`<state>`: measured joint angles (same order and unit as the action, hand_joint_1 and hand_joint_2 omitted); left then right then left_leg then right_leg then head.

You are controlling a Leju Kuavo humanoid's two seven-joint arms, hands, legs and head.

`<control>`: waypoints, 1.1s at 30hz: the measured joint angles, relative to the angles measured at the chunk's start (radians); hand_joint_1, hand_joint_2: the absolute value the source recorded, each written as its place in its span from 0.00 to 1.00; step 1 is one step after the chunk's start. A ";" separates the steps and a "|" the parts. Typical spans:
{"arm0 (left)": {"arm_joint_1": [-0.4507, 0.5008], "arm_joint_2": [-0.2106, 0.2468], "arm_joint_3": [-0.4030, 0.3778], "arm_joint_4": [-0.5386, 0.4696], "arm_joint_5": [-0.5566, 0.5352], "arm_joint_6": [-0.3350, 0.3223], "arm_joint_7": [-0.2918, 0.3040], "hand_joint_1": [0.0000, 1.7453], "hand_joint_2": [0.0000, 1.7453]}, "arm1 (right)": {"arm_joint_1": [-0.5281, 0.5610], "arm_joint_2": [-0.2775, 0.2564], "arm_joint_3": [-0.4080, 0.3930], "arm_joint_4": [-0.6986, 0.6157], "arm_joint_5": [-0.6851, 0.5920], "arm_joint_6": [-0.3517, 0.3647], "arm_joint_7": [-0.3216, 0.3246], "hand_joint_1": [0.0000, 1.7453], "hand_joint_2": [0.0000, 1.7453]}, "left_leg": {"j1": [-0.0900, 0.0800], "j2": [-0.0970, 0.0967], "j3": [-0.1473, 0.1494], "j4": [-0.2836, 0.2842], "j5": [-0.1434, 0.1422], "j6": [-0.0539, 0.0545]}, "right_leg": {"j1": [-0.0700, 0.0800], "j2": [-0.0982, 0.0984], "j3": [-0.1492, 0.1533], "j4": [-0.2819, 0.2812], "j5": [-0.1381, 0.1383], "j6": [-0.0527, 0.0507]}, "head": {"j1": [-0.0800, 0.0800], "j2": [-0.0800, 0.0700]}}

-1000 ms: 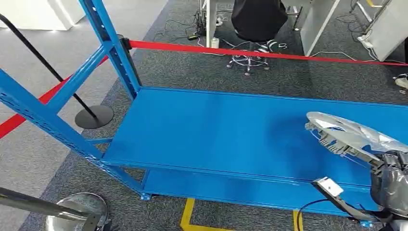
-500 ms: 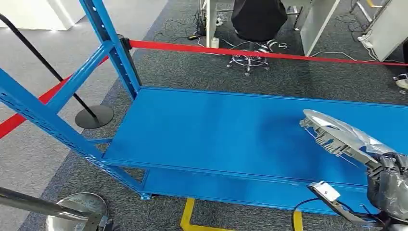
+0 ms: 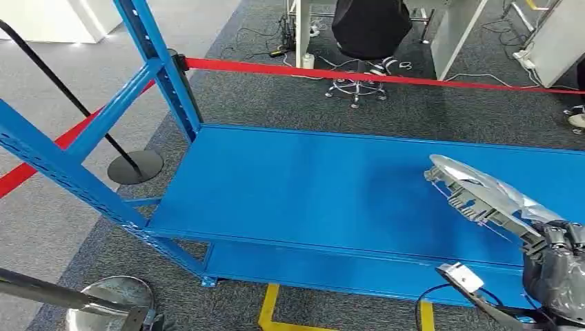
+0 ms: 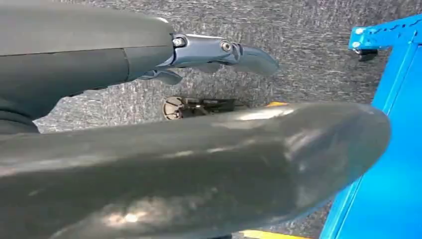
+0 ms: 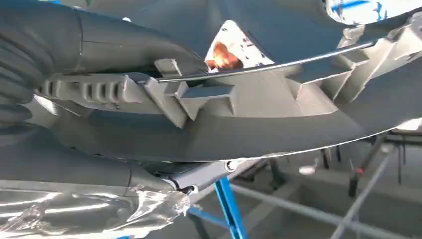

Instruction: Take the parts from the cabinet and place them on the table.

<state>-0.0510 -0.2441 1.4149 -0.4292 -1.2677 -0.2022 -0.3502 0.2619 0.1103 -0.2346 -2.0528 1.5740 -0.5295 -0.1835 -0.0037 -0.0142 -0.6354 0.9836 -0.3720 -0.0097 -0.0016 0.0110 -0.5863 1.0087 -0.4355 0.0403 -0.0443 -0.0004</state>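
A silver, disc-shaped plastic part (image 3: 486, 194) with ribbed clips on its underside is lifted and tilted above the right end of the blue cabinet shelf (image 3: 310, 186). My right hand (image 3: 557, 265) grips its near rim at the lower right of the head view. In the right wrist view the grey underside of the part (image 5: 259, 99) lies against the thumb and fingers (image 5: 89, 45) of that hand. My left hand (image 4: 149, 149) hangs beside the blue shelf frame over grey carpet, its fingers (image 4: 219, 50) holding nothing.
Blue uprights (image 3: 162, 65) frame the shelf's left end, with a lower shelf (image 3: 331, 272) beneath. A red barrier tape (image 3: 386, 76) runs behind, with stanchion bases (image 3: 134, 167) on the carpet. A person in black sits on a chair (image 3: 369, 27) beyond. Yellow floor tape (image 3: 269, 310) marks the near side.
My right hand has drawn the silver part slightly left and toward me, tilting it more steeply above the shelf. The left arm has not moved.
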 joint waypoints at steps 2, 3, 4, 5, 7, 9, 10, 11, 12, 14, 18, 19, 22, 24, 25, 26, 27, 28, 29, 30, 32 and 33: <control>0.000 0.000 0.000 0.000 -0.001 0.002 -0.004 0.00 1.00 | -0.002 0.019 0.000 -0.015 0.000 -0.020 -0.006 0.86 1.00 | 0.000 0.000 0.000 0.000 0.000 0.000 | 0.000 0.000 0.000 0.000 0.000 0.000 | 0.000 0.000; 0.000 0.000 0.000 0.000 -0.001 0.003 -0.005 0.00 1.00 | -0.003 0.028 0.000 -0.022 0.000 -0.024 -0.006 0.84 1.00 | 0.000 0.000 0.000 0.000 0.000 0.000 | 0.000 0.000 0.000 0.000 0.000 0.000 | 0.000 0.000; 0.000 0.000 0.000 0.000 -0.002 0.003 -0.007 0.00 1.00 | -0.002 0.035 0.000 -0.033 0.000 -0.027 -0.006 0.83 1.00 | 0.000 0.000 0.000 0.000 0.000 0.000 | 0.000 0.000 0.000 0.000 0.000 0.000 | 0.000 0.000; 0.000 0.000 0.000 0.000 -0.002 0.005 -0.008 0.00 1.00 | -0.001 0.041 0.000 -0.043 0.000 -0.031 -0.006 0.82 1.00 | 0.000 0.000 0.000 0.000 0.000 0.000 | 0.000 0.000 0.000 0.000 0.000 0.000 | 0.000 0.000; 0.000 0.000 0.000 0.000 -0.004 0.010 -0.009 0.00 1.00 | 0.000 0.048 0.002 -0.061 0.000 -0.049 -0.005 0.83 1.00 | 0.000 0.000 0.000 0.000 0.000 0.000 | 0.000 0.000 0.000 0.000 0.000 0.000 | 0.000 0.000; 0.000 0.000 0.000 0.000 -0.005 0.010 -0.010 0.00 1.00 | 0.002 0.053 0.010 -0.091 0.000 -0.066 -0.011 0.83 1.00 | 0.000 0.000 0.000 0.000 0.000 0.000 | 0.000 0.000 0.000 0.000 0.000 0.000 | 0.000 0.000; 0.000 0.000 0.000 0.000 -0.005 0.008 -0.011 0.00 1.00 | 0.002 0.054 0.015 -0.106 0.000 -0.074 -0.014 0.83 1.00 | 0.000 0.000 0.000 0.000 0.000 0.000 | 0.000 0.000 0.000 0.000 0.000 0.000 | 0.000 0.000; 0.000 0.000 0.000 0.000 -0.005 0.007 -0.011 0.00 1.00 | 0.002 0.056 0.021 -0.117 0.000 -0.081 -0.015 0.83 1.00 | 0.000 0.000 0.000 0.000 0.000 0.000 | 0.000 0.000 0.000 0.000 0.000 0.000 | 0.000 0.000; 0.000 0.000 0.001 0.000 -0.005 0.006 -0.011 0.00 1.00 | 0.002 0.057 0.026 -0.127 0.000 -0.085 -0.016 0.83 1.00 | 0.000 0.000 0.000 0.000 0.000 0.000 | 0.000 0.000 0.000 0.000 0.000 0.000 | 0.000 0.000; 0.000 0.000 0.001 0.000 -0.005 0.004 -0.012 0.00 1.00 | 0.003 0.059 0.033 -0.142 0.000 -0.086 -0.018 0.83 1.00 | 0.000 0.000 0.000 0.000 0.000 0.000 | 0.000 0.000 0.000 0.000 0.000 0.000 | 0.000 0.000; 0.000 0.000 0.001 -0.001 -0.005 0.002 -0.012 0.00 1.00 | 0.003 0.061 0.038 -0.158 0.000 -0.087 -0.018 0.82 1.00 | 0.000 0.000 0.000 0.000 0.000 0.000 | 0.000 0.000 0.000 0.000 0.000 0.000 | 0.000 0.000; 0.000 0.000 0.002 -0.001 -0.005 0.000 -0.012 0.00 1.00 | 0.003 0.061 0.038 -0.159 0.000 -0.087 -0.018 0.82 1.00 | 0.000 0.000 0.000 0.000 0.000 0.000 | 0.000 0.000 0.000 0.000 0.000 0.000 | 0.000 0.000; 0.001 0.001 0.002 -0.001 -0.005 0.000 -0.012 0.00 1.00 | 0.005 0.061 0.041 -0.164 0.000 -0.091 -0.015 0.82 1.00 | 0.000 0.000 0.000 0.000 0.000 0.000 | 0.000 0.000 0.000 0.000 0.000 0.000 | 0.000 0.000; 0.001 0.001 0.002 -0.001 -0.005 0.000 -0.014 0.00 1.00 | 0.007 0.061 0.054 -0.170 0.000 -0.105 -0.012 0.82 1.00 | 0.000 0.000 0.000 0.000 0.000 0.000 | 0.000 0.000 0.000 0.000 0.000 0.000 | 0.000 0.000; 0.001 0.001 0.002 -0.001 -0.007 -0.003 -0.017 0.00 1.00 | 0.007 0.061 0.061 -0.176 0.000 -0.112 -0.012 0.82 1.00 | 0.000 0.000 0.000 0.000 0.000 0.000 | 0.000 0.000 0.000 0.000 0.000 0.000 | 0.000 0.000; 0.001 0.001 0.002 -0.001 -0.011 -0.006 -0.021 0.00 1.00 | 0.008 0.061 0.067 -0.183 0.000 -0.119 -0.012 0.82 1.00 | 0.000 0.000 0.000 0.000 0.000 0.000 | 0.000 0.000 0.000 0.000 0.000 0.000 | 0.000 0.000; 0.001 0.002 0.002 -0.001 -0.012 -0.006 -0.022 0.00 1.00 | 0.008 0.061 0.072 -0.189 0.000 -0.124 -0.012 0.82 1.00 | 0.000 0.000 0.000 0.000 0.000 0.000 | 0.000 0.000 0.000 0.000 0.000 0.000 | 0.000 0.000; 0.001 0.002 0.002 -0.001 -0.017 -0.003 -0.024 0.00 1.00 | 0.008 0.061 0.080 -0.195 -0.002 -0.128 -0.007 0.82 1.00 | 0.000 0.000 0.000 0.000 0.000 0.000 | 0.000 0.000 0.000 0.000 0.000 0.000 | 0.000 0.000; 0.001 0.002 0.002 -0.001 -0.019 -0.002 -0.028 0.00 1.00 | 0.008 0.061 0.087 -0.202 -0.014 -0.131 0.003 0.82 1.00 | 0.000 0.000 0.000 0.000 0.000 0.000 | 0.000 0.000 0.000 0.000 0.000 0.000 | 0.000 0.000; 0.001 0.002 0.002 -0.001 -0.016 -0.002 -0.031 0.00 1.00 | 0.009 0.061 0.098 -0.212 -0.036 -0.133 0.025 0.82 1.00 | 0.000 0.000 0.000 0.000 0.000 0.000 | 0.000 0.000 0.000 0.000 -0.001 0.000 | 0.000 0.000; 0.002 0.002 0.003 -0.001 -0.009 0.000 -0.034 0.00 1.00 | 0.010 0.061 0.121 -0.236 -0.086 -0.133 0.060 0.82 1.00 | 0.000 0.000 0.000 0.000 0.000 0.000 | 0.000 0.000 0.000 0.000 -0.001 -0.001 | 0.000 0.000; 0.002 0.003 0.004 -0.001 -0.008 0.003 -0.034 0.00 1.00 | 0.009 0.061 0.129 -0.248 -0.099 -0.131 0.069 0.82 1.00 | 0.000 0.000 0.000 0.000 0.000 -0.001 | 0.000 0.000 0.000 0.000 -0.001 -0.001 | 0.000 0.000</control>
<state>-0.0495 -0.2415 1.4187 -0.4303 -1.2757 -0.1991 -0.3845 0.2709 0.1709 -0.1057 -2.3006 1.4745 -0.6607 -0.1145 -0.0037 -0.0142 -0.6358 0.9835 -0.3725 -0.0102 -0.0016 0.0109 -0.5865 1.0088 -0.4364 0.0395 -0.0442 -0.0004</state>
